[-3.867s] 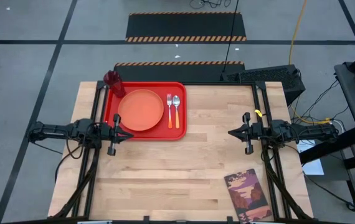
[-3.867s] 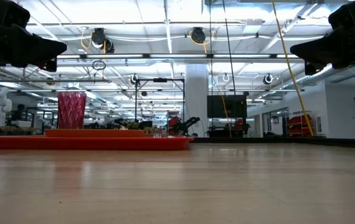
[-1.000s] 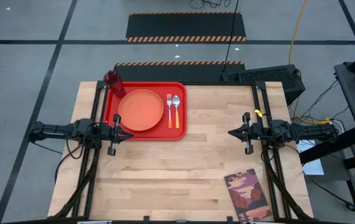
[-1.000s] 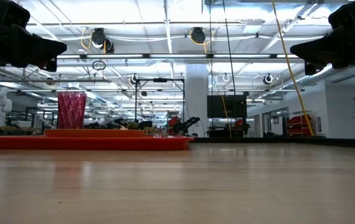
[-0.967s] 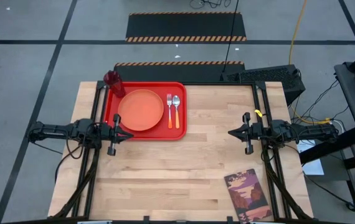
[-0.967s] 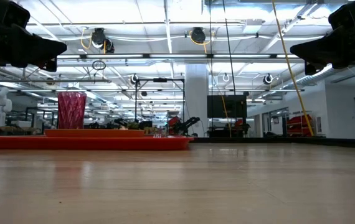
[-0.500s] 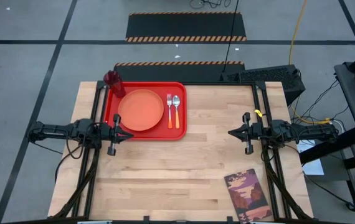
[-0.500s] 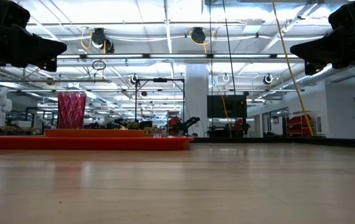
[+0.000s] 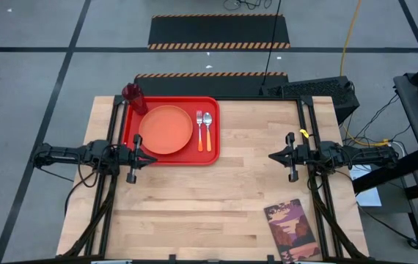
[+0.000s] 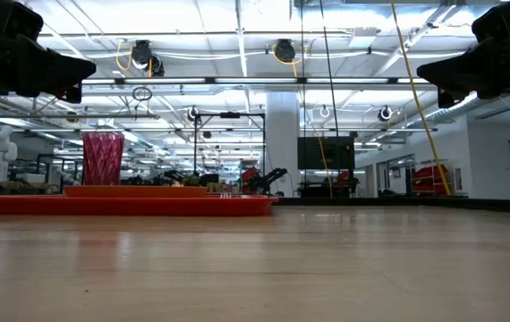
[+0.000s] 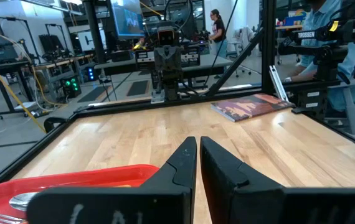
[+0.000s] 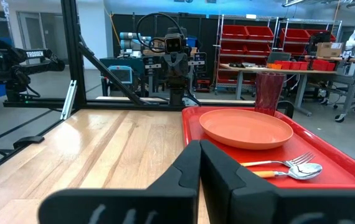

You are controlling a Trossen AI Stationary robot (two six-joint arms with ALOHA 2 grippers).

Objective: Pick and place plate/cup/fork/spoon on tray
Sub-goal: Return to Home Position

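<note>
1. on the wooden table (image 9: 224, 198) lies one red plastic tray (image 9: 171, 153), rectangular with rounded corners and a raised rim.
2. it holds one round flat orange plate (image 9: 166, 130), one ribbed dark red cup (image 9: 133, 96) at its far left corner, one fork (image 9: 199, 130) and one spoon (image 9: 208, 130), side by side right of the plate.
3. one left gripper (image 9: 149, 158) near the tray's near left corner and one right gripper (image 9: 273, 156) well apart from it both have fingers pressed together, holding nothing.
4. one printed book (image 9: 292, 230) lies flat at the near right.

I see my left end effector (image 9: 149, 158) and right end effector (image 9: 273, 156) closed, level, tips facing each other, well apart
</note>
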